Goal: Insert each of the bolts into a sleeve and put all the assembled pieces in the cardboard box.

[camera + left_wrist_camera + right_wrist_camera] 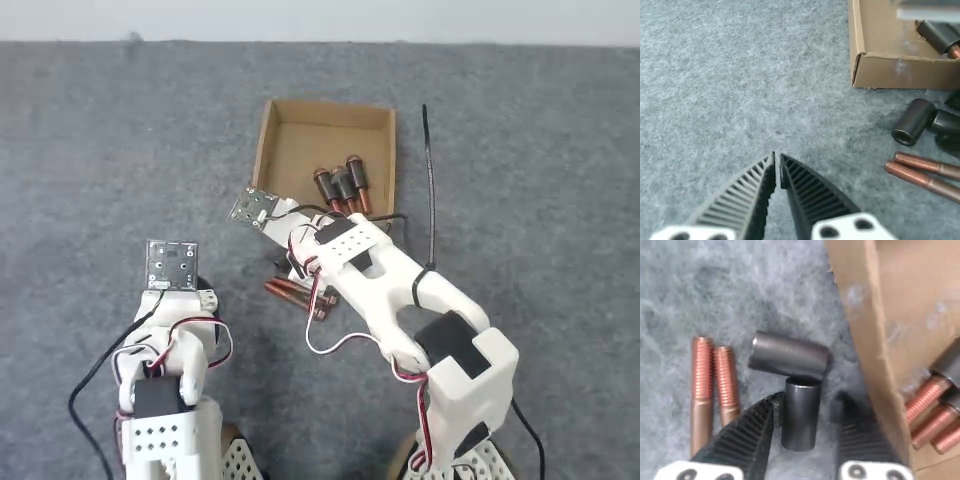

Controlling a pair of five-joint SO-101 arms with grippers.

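- A grey fuzzy mat (90, 150) lies flat, reaching from the left edge to the right edge of the high view.
- A pale, plain strip (320, 18) runs along the very top, above the mat.
- A tiny dark bump (132, 38) sits at the upper left, right where the mat and strip meet.
- Up close, the mat looks soft and speckled.
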